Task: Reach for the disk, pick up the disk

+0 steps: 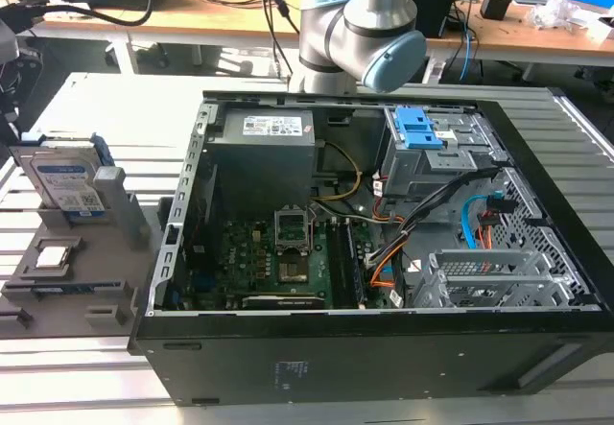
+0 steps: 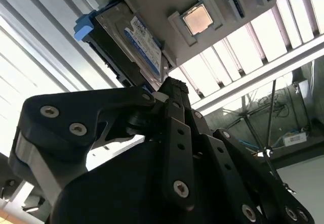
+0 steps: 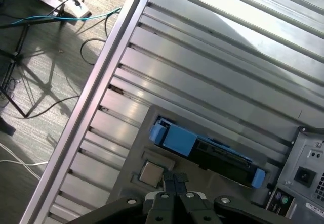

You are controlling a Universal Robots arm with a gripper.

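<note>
The pincer (image 3: 174, 177) is shown closed in the first wrist view, its two black fingertips (image 3: 168, 179) pressed together with nothing gripped between them. It is held in the air above the grey holder (image 3: 132, 143), and its tips are seen beside the small square chip (image 3: 152, 172), short of the disk (image 3: 217, 155). In the second wrist view the tip of the pincer (image 2: 173, 84) is lined up with the lower corner of the disk (image 2: 132, 41); whether the two touch cannot be told from there.

The disk is stood on edge in a slot of the holder and leaned back a little, with its white-and-blue label turned outward and its blue carrier frame (image 3: 173, 138) fitted round its ends. In the exterior view the disk (image 1: 65, 183) is found at the exterior view's left, on the holder (image 1: 91, 286), which is set on the slatted metal bench (image 1: 106, 99) just beside the open computer case (image 1: 384, 353). The chip (image 1: 53, 255) is laid flat in a recess of the holder, in front of the disk. Inside the case a grey drive cage (image 1: 436, 161) with bright-blue latches (image 1: 417, 128) is seen, and the arm (image 1: 369, 22) is stood behind the case
</note>
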